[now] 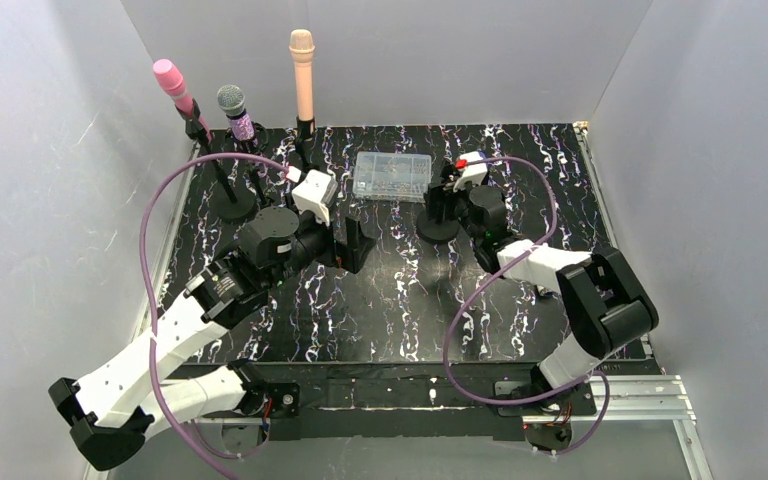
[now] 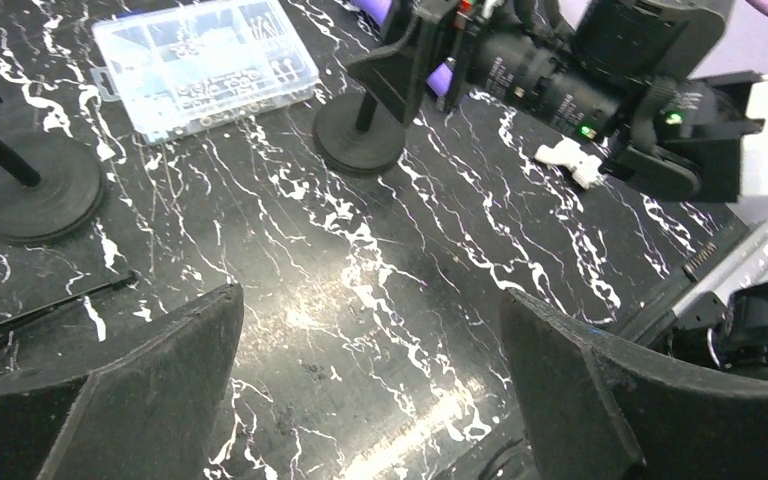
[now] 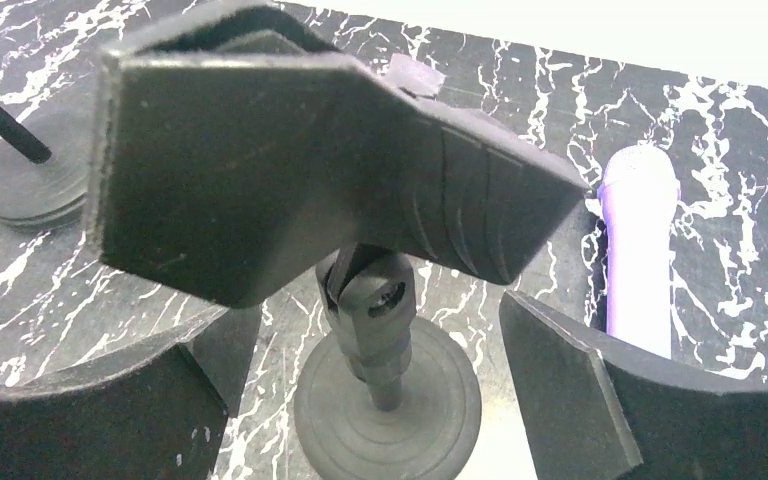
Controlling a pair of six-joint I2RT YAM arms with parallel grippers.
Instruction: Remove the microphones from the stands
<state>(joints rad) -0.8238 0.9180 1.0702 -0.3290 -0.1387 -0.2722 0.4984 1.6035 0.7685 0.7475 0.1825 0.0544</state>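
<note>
On black marbled table (image 1: 380, 310), found purple microphone (image 3: 640, 250) lying flat just beside wide-open right gripper (image 3: 370, 320), long axis pointing away; left gripper (image 2: 370, 310), also wide, farther off.

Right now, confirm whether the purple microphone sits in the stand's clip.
No, the purple microphone lies on the table beside the stand.

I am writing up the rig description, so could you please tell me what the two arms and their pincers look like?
The left arm and right arm alternate white links with black joint housings. A purple cable loops along each. Each wrist carries a white camera mount. The left pincer and right pincer have broad, matte black wedge fingers.
</note>
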